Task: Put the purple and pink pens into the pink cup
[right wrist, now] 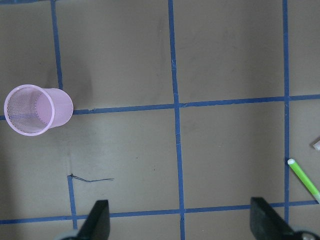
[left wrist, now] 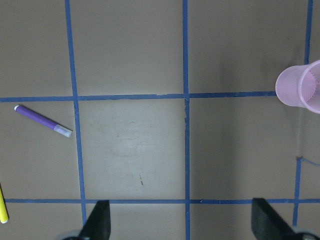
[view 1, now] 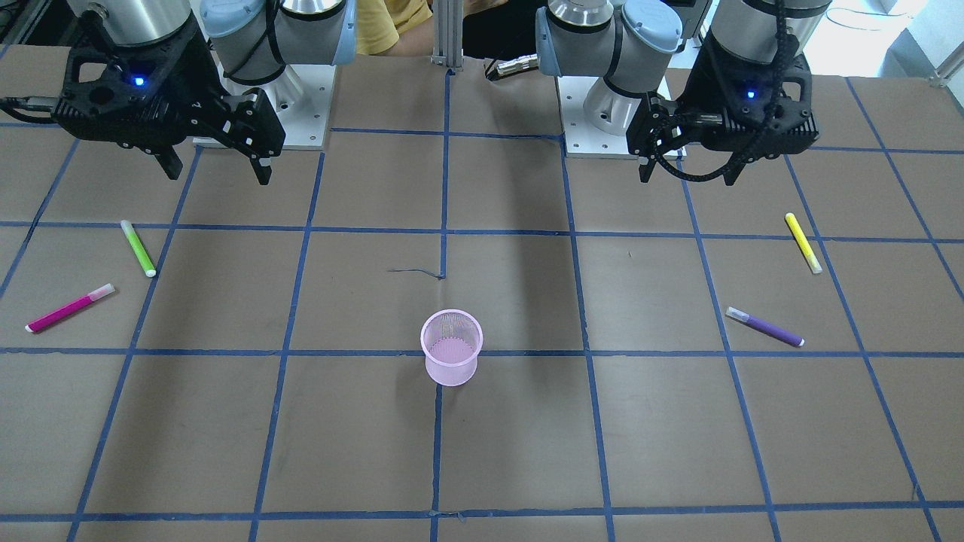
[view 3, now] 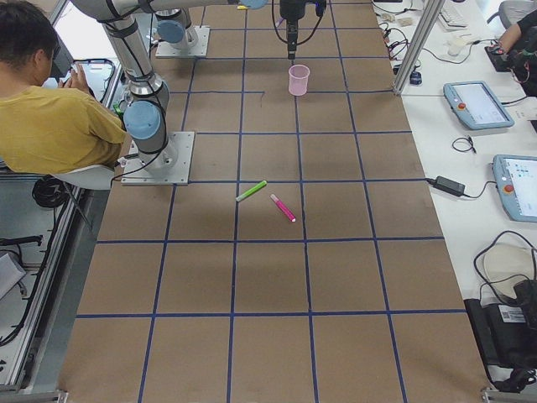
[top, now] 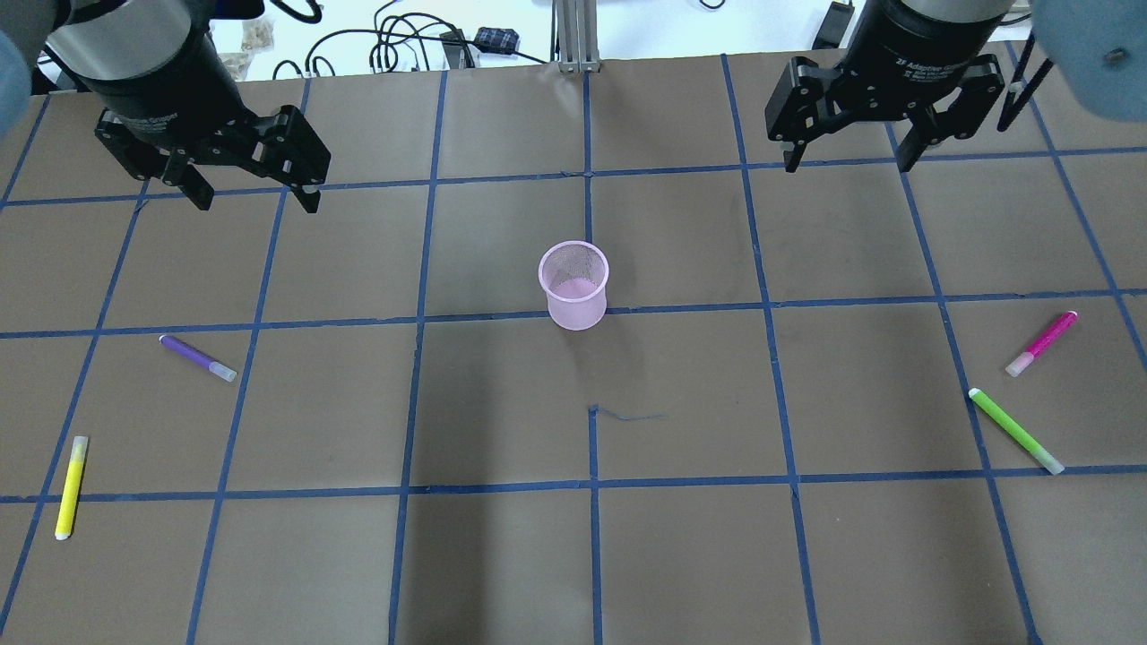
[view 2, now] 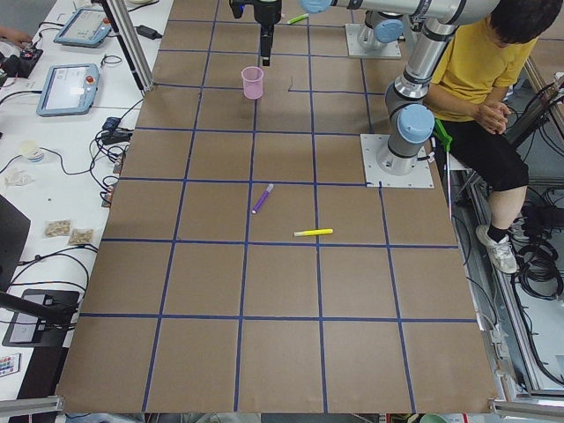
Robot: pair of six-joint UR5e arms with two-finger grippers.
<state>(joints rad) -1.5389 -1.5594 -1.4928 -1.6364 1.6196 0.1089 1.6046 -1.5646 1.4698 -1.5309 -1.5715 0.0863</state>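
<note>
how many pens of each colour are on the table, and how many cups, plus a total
purple pen: 1
pink pen: 1
green pen: 1
yellow pen: 1
pink cup: 1
total: 5

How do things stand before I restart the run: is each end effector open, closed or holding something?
Left end effector: open, holding nothing.
Right end effector: open, holding nothing.
</note>
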